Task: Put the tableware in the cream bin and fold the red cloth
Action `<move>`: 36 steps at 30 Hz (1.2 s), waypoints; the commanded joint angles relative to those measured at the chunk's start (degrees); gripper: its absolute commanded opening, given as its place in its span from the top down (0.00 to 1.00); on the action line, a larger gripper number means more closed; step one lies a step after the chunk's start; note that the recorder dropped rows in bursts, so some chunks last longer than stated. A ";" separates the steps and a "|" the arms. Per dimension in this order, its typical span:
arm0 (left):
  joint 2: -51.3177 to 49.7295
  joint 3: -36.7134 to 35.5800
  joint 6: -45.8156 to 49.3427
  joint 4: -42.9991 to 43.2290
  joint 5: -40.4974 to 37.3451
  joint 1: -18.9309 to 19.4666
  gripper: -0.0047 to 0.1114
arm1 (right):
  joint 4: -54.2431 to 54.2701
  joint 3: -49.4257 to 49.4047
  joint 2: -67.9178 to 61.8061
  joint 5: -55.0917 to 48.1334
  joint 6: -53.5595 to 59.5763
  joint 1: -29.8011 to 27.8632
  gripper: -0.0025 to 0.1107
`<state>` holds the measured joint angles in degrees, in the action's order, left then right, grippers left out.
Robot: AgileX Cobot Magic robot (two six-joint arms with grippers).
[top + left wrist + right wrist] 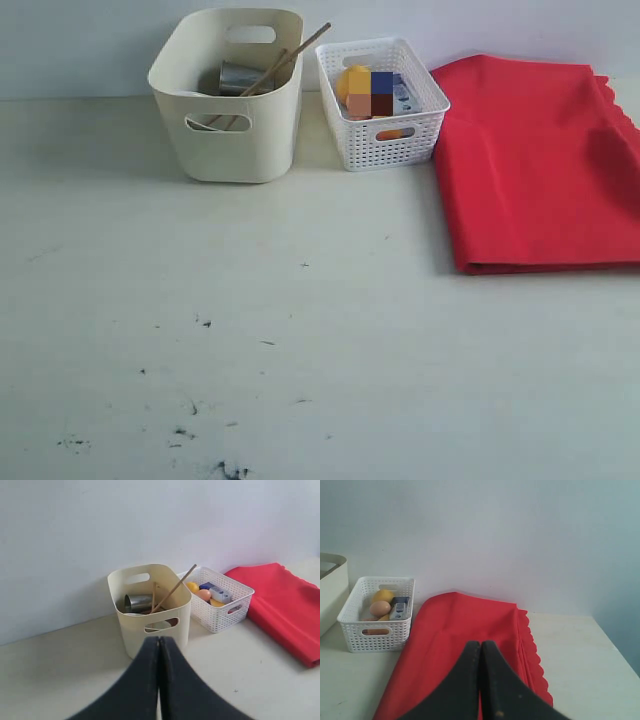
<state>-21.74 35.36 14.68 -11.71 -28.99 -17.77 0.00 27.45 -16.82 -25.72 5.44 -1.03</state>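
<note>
Left gripper (pixel 159 647), its two dark fingers pressed flat together with nothing between them, hangs above the pale table (pixel 300 350) and points toward the cream bin (pixel 131 635), which stands well apart from it near the back wall. Right gripper (pixel 480 650) is likewise closed tight and empty, aimed along the red cloth (pixel 465 625); from its wrist view it is hard to tell whether the tips hover over the fabric's near edge or short of it. Both arms appear drawn back, high and roughly level, their cameras looking across the tabletop toward the wall. Inside the cream bin (pixel 240 150) a steel cup (pixel 240 77) lies on its side, and a pair of wooden chopsticks (pixel 290 57) leans against the rim, their ends poking above it; other pieces show dimly through the oval handle but cannot be made out. Just beside the bin, on its right in the exterior view, sits a white lattice basket (pixel 385 145) holding a yellow lemon (pixel 382 596), a blue-white milk carton (pixel 399 607) and a peach-coloured egg-shaped item (pixel 380 609). Red cloth (pixel 540 170) lies folded in flat layers right of the basket, its scalloped edge on the far side from it, running off the exterior view's right border.
</note>
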 commanded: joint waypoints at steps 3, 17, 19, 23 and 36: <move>-0.18 -0.13 0.23 -0.50 0.15 0.10 0.96 | 0.00 -0.26 0.17 0.14 -0.11 0.00 0.98; 3.59 -8.97 -7.17 5.69 10.61 0.10 0.96 | 0.00 -0.26 0.17 0.14 -0.11 0.00 0.98; 4.56 -12.24 -11.25 8.90 15.23 0.10 0.96 | 0.00 -0.26 0.17 0.14 -0.11 0.00 0.98; 6.16 -17.75 -20.04 15.67 19.88 0.10 0.96 | 0.00 -0.26 0.17 0.14 -0.11 0.00 0.98; 16.18 -31.54 -30.20 18.60 25.19 11.66 0.96 | 0.00 -0.26 0.17 0.14 -0.11 0.00 0.98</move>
<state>-7.81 5.94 -14.50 6.68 -4.51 -9.05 0.00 27.45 -16.82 -25.82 5.44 -1.03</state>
